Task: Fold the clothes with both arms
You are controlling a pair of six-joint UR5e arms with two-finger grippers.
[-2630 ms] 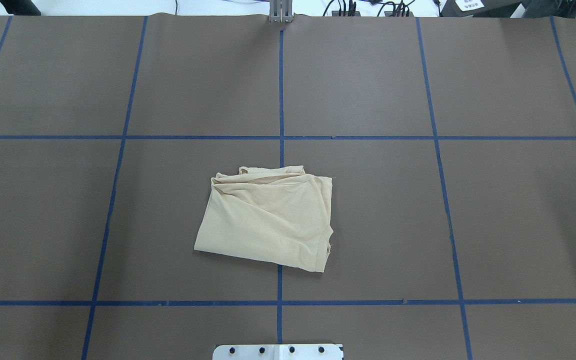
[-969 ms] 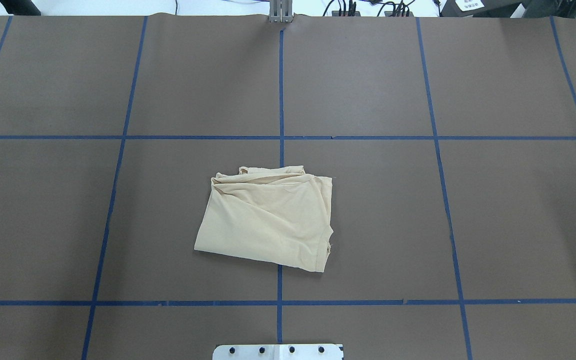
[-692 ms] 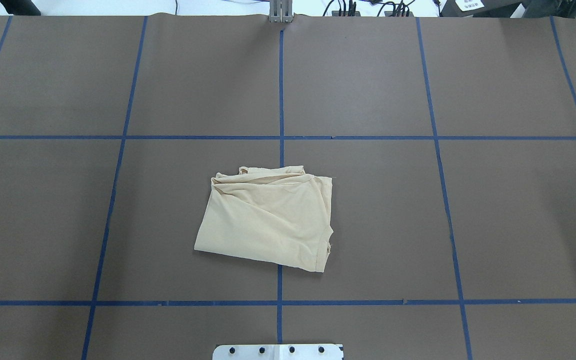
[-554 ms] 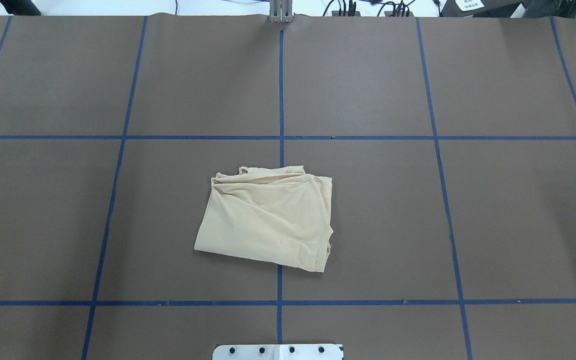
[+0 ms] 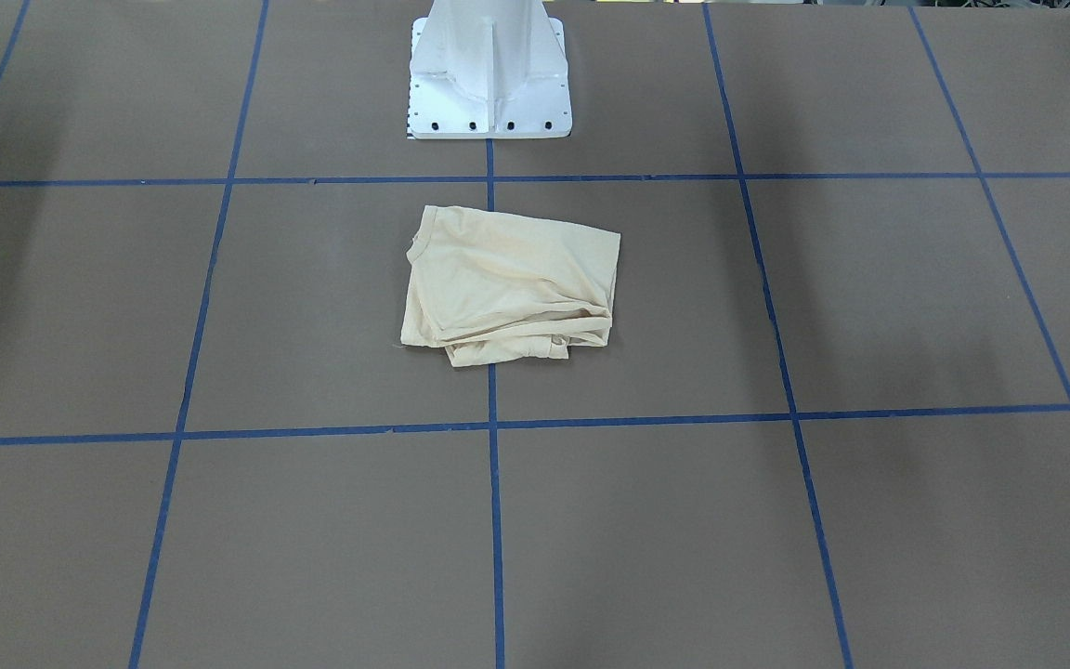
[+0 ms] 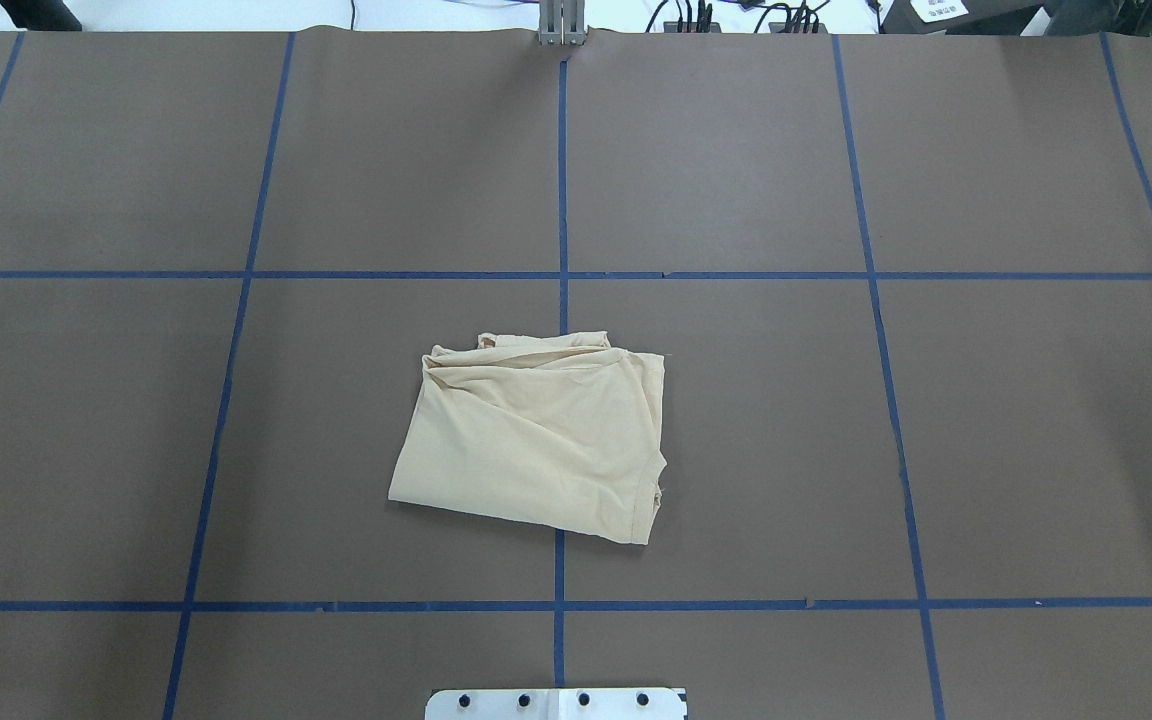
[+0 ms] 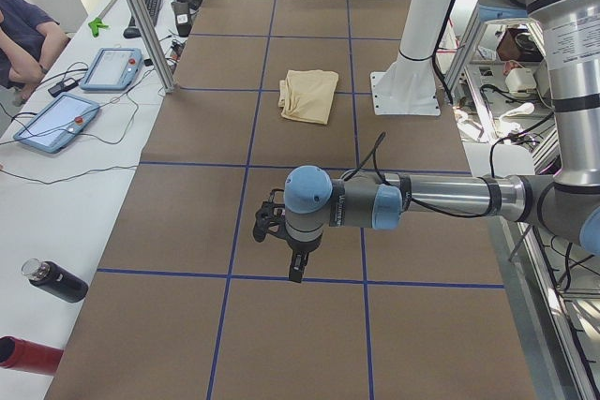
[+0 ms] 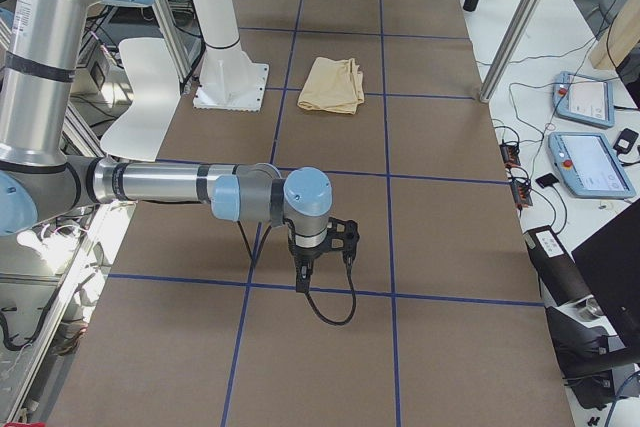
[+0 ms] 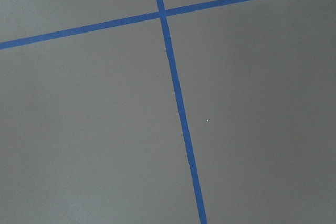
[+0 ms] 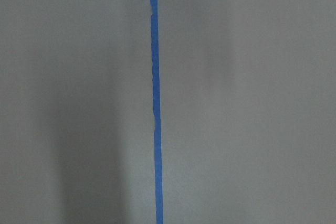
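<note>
The clothes are one pale cream-yellow shirt (image 6: 536, 445), lying in a folded, wrinkled bundle on the brown table near the middle, just in front of the pedestal; it also shows as the shirt (image 5: 512, 283), (image 7: 309, 96), (image 8: 332, 85). No print shows. Both arms are held out above the table on either side, well away from the shirt. The left gripper (image 7: 266, 227) shows only in the exterior left view and the right gripper (image 8: 345, 237) only in the exterior right view; both are open. The wrist views show only bare table and blue tape.
The white pedestal base (image 5: 489, 84) stands at the table's robot side. Blue tape lines (image 6: 562, 180) grid the brown surface. A side bench holds teach pendants (image 7: 56, 119) and a black bottle (image 7: 56, 283); a person's arm (image 7: 28, 39) rests there. A metal post (image 7: 141, 16) stands at the table's edge.
</note>
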